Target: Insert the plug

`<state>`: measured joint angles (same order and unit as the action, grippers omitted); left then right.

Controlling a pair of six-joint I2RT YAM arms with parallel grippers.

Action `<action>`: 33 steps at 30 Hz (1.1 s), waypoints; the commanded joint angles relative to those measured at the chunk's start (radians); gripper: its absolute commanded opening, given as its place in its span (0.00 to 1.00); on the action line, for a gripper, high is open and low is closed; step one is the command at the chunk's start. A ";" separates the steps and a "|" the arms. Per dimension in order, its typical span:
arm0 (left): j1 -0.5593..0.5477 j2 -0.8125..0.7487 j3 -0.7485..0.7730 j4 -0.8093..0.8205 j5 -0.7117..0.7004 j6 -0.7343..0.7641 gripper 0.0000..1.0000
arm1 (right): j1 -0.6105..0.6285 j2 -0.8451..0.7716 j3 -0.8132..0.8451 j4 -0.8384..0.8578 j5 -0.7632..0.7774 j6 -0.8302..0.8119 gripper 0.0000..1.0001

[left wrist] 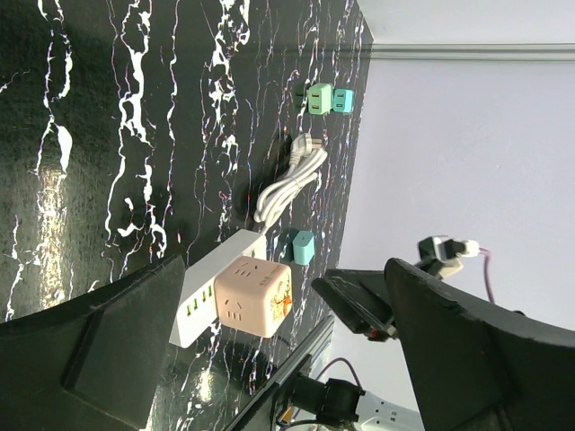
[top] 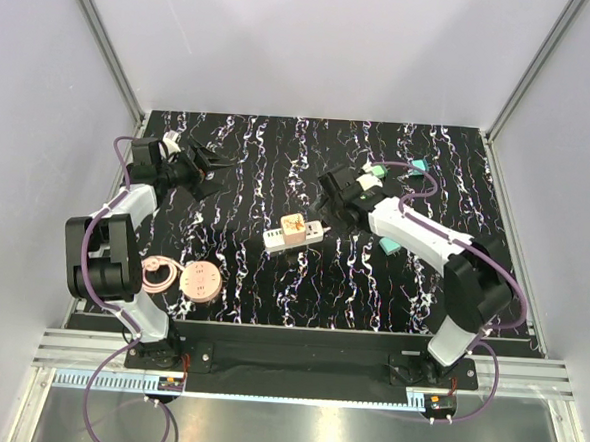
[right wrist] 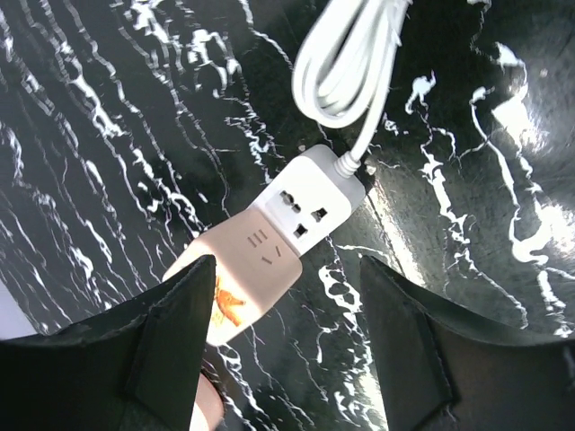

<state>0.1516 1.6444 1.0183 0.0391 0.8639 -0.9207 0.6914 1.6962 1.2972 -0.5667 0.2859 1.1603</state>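
Note:
A white power strip [top: 308, 236] lies mid-table with a peach cube plug [top: 294, 226] seated on its left part. In the right wrist view the strip [right wrist: 316, 199] shows free sockets beside the cube [right wrist: 241, 269], and its coiled white cable [right wrist: 349, 63] lies beyond. My right gripper [top: 329, 200] is open and empty, just right of and above the strip's cable end [right wrist: 287, 266]. My left gripper [top: 216, 171] is open and empty at the far left, well away from the strip [left wrist: 212, 289] and the cube [left wrist: 257, 296], which it faces [left wrist: 287, 278].
Two pink round objects [top: 156, 275] [top: 202, 279] lie near the left arm's base. Green and teal adapters [top: 378, 171] [top: 419, 166] sit at the back right, another teal one [top: 392, 246] beside the right arm. White walls enclose the table.

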 commanded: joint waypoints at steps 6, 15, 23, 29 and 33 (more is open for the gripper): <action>0.006 -0.044 0.008 0.021 0.009 0.008 0.99 | -0.010 0.077 -0.056 0.076 -0.011 0.263 0.70; 0.006 -0.046 0.009 0.022 0.012 0.005 0.99 | -0.012 0.189 -0.044 0.148 -0.060 0.298 0.66; 0.006 -0.051 0.009 0.025 0.012 0.002 0.99 | -0.038 0.286 -0.041 0.359 -0.037 0.274 0.50; 0.011 -0.049 0.009 0.024 0.009 0.003 0.99 | -0.085 0.425 0.112 0.465 -0.028 0.245 0.40; 0.019 -0.043 0.020 -0.001 0.007 0.028 0.99 | -0.127 0.552 0.340 0.496 -0.076 0.225 0.40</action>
<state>0.1558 1.6421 1.0183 0.0380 0.8639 -0.9199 0.6086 2.1635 1.4876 -0.1349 0.2142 1.4143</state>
